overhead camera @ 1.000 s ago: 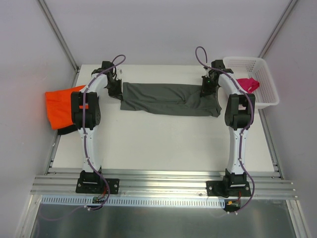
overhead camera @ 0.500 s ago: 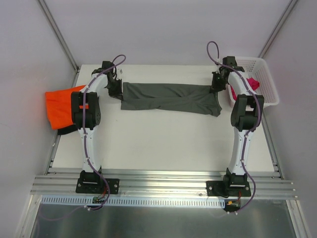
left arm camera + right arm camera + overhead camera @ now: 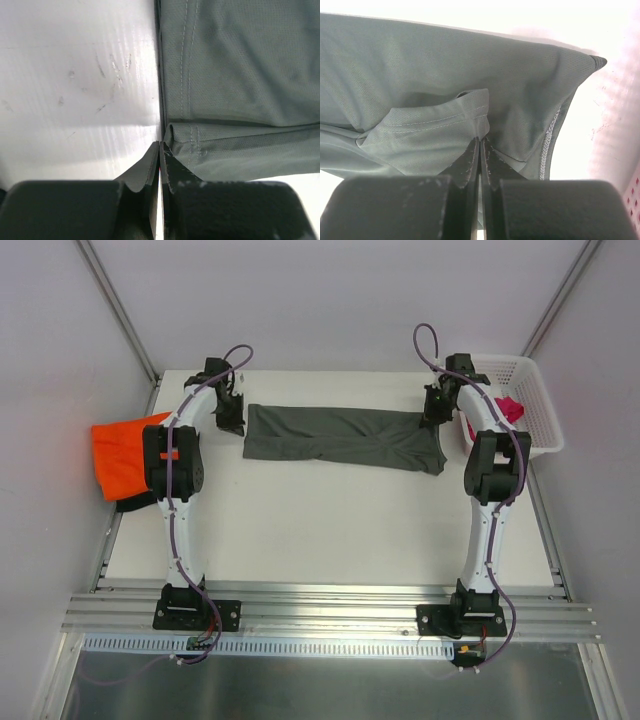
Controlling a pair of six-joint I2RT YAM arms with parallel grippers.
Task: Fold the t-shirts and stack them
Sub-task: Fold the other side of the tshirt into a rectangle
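Observation:
A dark grey t-shirt lies stretched in a long flat band across the back of the table. My left gripper is at its left end. In the left wrist view the gripper is shut, its tips pinching the folded corner of the grey cloth. My right gripper is at the right end, shut on a hemmed fold of the same shirt. An orange t-shirt lies folded at the left table edge, on top of a dark one. A magenta t-shirt sits in the basket.
The white lattice basket stands at the back right corner, close beside my right arm. Pale walls close off the back and both sides. A metal rail holding both arm bases runs along the near edge.
My right gripper has moved right and back towards the basket, pulling the grey shirt's right end out flat. The left gripper shifted slightly back; the shirt's left edge followed.

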